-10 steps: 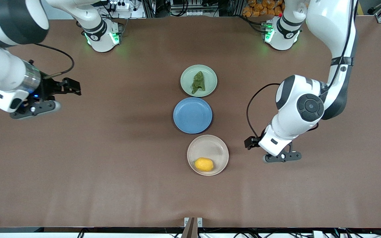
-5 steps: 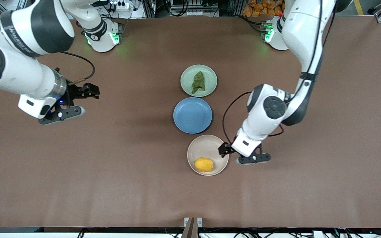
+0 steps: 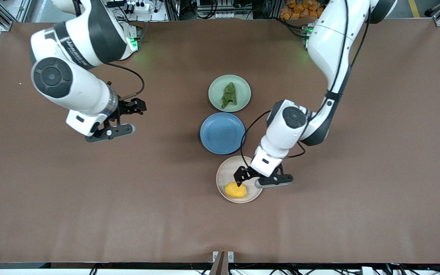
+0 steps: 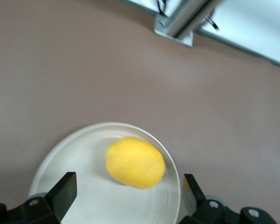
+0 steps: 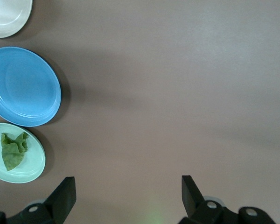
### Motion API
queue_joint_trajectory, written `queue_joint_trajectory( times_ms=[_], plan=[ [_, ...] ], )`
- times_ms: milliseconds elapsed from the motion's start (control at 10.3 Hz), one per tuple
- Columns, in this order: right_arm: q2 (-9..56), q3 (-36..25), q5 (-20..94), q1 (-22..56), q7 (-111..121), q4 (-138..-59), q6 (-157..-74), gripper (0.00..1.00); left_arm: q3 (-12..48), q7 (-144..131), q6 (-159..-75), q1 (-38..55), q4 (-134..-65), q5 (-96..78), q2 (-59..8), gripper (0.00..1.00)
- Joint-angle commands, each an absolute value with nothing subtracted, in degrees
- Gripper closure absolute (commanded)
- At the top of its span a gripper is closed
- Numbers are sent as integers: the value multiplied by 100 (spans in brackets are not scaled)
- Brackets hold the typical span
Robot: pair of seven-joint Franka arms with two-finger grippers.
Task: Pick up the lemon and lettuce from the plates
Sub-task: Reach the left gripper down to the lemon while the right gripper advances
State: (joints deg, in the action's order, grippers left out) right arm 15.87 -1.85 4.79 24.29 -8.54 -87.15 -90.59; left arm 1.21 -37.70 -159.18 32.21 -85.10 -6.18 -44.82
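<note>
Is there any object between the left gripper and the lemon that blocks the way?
Nothing visible does. The left gripper hangs with open jaws over the beige plate, and the lemon lies bare on that plate with nothing covering it.

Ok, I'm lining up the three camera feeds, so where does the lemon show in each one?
Front view: the lemon lies on the beige-white plate, the plate nearest the camera, under the open left gripper.
Left wrist view: the lemon sits mid-picture on that plate.
Right wrist view: not in it.
Shared landmark: the beige-white plate, its edge also showing in the right wrist view.
</note>
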Motion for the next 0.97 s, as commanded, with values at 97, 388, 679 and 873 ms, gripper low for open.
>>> queue_joint_trajectory(
  times_ms=[97,388,679,873],
  plan=[
    [1547,-229,712,2881,-1378,-9393,-9859,0,9,-3946,-16838,3349,-8332,-457,-4965,0],
    [1556,-229,712,3452,-2176,-10044,-10668,0,9,-3920,-17410,3366,-8341,-431,-5211,0],
    [1564,-220,721,3945,-2783,-10546,-11327,0,18,-3937,-17840,3401,-8341,-448,-5457,0],
    [1774,-220,738,4392,-3563,-10564,-11678,0,18,-3937,-18192,3437,-8341,-448,-5633,0]
  ],
)
